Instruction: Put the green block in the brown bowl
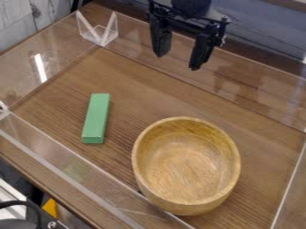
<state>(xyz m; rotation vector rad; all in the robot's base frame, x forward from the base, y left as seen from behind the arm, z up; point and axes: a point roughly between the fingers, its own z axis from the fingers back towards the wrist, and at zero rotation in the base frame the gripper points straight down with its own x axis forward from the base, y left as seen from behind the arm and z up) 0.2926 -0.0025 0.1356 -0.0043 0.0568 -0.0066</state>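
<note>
The green block [97,117] lies flat on the wooden table at the left of middle, its long side running toward the back. To its right, near the front, stands the brown bowl [187,165], round, light wood, with nothing inside. My gripper [180,49] hangs at the back, above the table and well apart from both. Its two dark fingers [159,40] stand wide apart with nothing between them.
Clear plastic walls [48,54] ring the table on the left, back and front. A small clear folded stand [98,29] sits at the back left corner. Bare wood lies between the block, the bowl and the gripper.
</note>
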